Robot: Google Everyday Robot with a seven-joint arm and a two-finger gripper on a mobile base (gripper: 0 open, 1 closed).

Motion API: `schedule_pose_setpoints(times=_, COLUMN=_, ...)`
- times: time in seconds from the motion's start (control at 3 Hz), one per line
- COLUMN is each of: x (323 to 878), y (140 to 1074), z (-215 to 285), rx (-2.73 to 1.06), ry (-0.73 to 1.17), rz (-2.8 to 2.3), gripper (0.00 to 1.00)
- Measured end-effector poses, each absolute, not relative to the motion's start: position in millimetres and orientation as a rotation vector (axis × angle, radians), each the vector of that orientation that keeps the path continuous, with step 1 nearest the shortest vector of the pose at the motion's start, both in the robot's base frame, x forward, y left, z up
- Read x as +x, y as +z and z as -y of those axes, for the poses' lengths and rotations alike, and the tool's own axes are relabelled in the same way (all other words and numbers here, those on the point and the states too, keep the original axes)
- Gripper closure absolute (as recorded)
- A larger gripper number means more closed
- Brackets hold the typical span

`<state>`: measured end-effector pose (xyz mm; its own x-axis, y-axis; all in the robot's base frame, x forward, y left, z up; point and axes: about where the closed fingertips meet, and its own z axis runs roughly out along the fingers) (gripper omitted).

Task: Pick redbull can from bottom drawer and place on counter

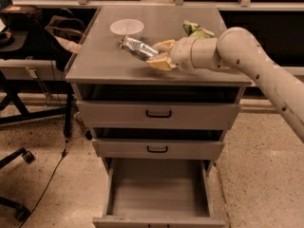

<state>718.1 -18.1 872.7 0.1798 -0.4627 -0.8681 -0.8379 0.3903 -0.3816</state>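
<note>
The redbull can (137, 47), slim and silvery with dark patches, is tilted on its side over the counter (99, 56), just in front of the white bowl. My gripper (159, 54) is shut on the redbull can's right end, low over the counter's middle. The arm reaches in from the right. The bottom drawer (159, 194) is pulled out below, and its grey interior shows nothing in it.
A white bowl (127, 26) sits at the counter's back left. A green snack bag (196, 30) lies at the back right, behind the arm. Two shallower drawers with black handles (158, 113) are slightly open. A chair and a stand are to the left.
</note>
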Motion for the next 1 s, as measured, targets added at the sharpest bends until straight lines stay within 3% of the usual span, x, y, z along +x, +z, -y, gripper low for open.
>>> schedule_pose_setpoints(times=1.0, x=719.5, y=869.5, z=18.4, rx=-1.24, ry=0.396, rz=-1.467, gripper=0.27)
